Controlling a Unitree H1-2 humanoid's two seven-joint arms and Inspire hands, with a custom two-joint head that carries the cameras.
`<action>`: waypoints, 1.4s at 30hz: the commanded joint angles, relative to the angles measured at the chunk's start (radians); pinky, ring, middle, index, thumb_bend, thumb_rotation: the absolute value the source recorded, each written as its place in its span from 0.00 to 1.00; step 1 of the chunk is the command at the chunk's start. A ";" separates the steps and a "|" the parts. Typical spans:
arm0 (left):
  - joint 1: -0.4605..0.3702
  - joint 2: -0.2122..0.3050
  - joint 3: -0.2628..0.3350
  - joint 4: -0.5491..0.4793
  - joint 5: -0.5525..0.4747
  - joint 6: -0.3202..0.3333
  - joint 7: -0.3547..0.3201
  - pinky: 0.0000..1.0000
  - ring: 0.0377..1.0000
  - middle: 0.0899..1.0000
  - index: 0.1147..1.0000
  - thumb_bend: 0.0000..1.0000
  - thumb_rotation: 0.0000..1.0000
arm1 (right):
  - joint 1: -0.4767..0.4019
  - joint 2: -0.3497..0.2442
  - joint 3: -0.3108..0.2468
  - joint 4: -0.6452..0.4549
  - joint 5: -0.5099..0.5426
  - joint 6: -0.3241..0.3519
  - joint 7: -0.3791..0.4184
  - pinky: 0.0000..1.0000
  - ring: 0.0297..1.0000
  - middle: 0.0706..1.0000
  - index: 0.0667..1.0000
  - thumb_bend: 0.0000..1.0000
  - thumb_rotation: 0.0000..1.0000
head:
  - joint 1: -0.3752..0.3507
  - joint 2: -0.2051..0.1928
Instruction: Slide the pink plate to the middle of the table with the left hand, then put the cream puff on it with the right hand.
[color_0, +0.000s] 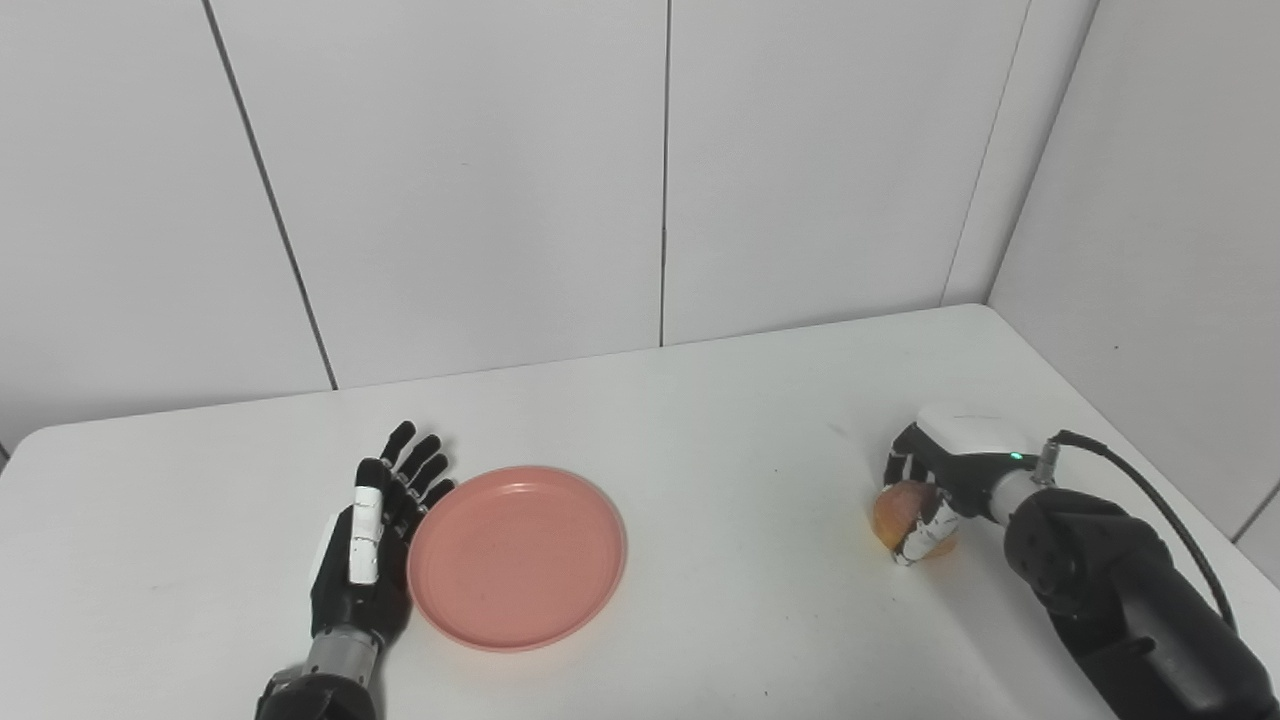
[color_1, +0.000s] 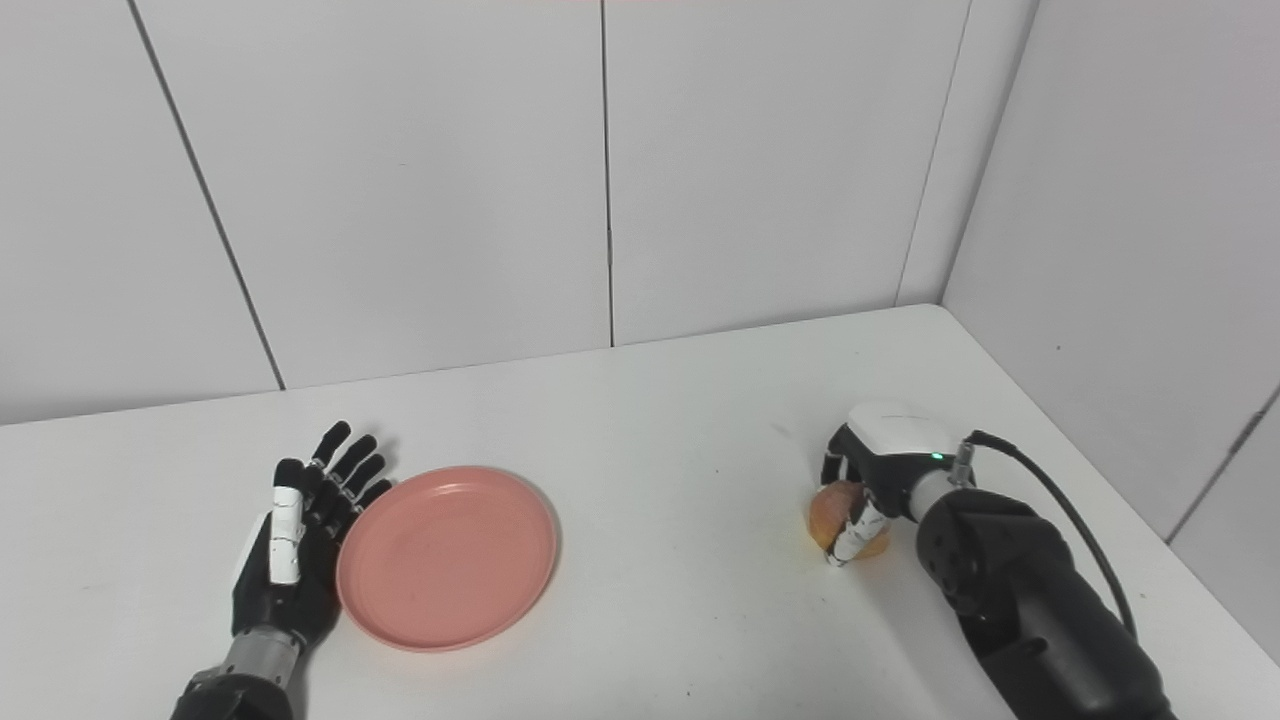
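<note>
The plate (color_0: 517, 557) sits left of the table's middle, the left hand (color_0: 372, 535) flat and spread against its left rim, holding nothing. At far right, the right hand (color_0: 935, 488) curls around the puff (color_0: 897, 513) on the table (color_0: 730, 430). The slide looks unfinished, and the puff is not yet placed.

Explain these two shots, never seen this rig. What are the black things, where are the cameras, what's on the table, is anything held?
Both pictures come from two cameras side by side on a humanoid robot's head, so they show one scene. The black things are its two arms, each ending in a fingered hand. On the white table lies an empty pink plate. The left hand is open, fingers spread, resting against the plate's left rim. The right hand is closed around a golden cream puff, which looks still on the table.
</note>
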 joint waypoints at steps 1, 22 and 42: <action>0.051 0.003 -0.005 0.032 0.006 0.055 -0.001 0.89 0.92 0.89 0.90 0.90 0.86 | -0.020 -0.023 -0.005 -0.035 -0.019 0.018 0.002 0.27 0.39 0.44 0.46 0.52 0.00 | 0.000 0.000; 0.044 -0.010 -0.012 0.036 0.014 0.054 0.009 0.88 0.91 0.90 0.90 0.91 0.85 | -0.072 0.150 0.007 -0.320 0.026 -0.012 -0.032 0.30 0.39 0.43 0.48 0.52 0.00 | 0.038 -0.006; 0.067 -0.041 -0.027 -0.020 0.041 0.069 0.049 0.85 0.89 0.86 0.88 0.89 0.86 | -0.255 0.399 0.149 -0.222 -0.041 -0.010 -0.120 0.33 0.40 0.44 0.48 0.52 0.00 | 0.178 0.024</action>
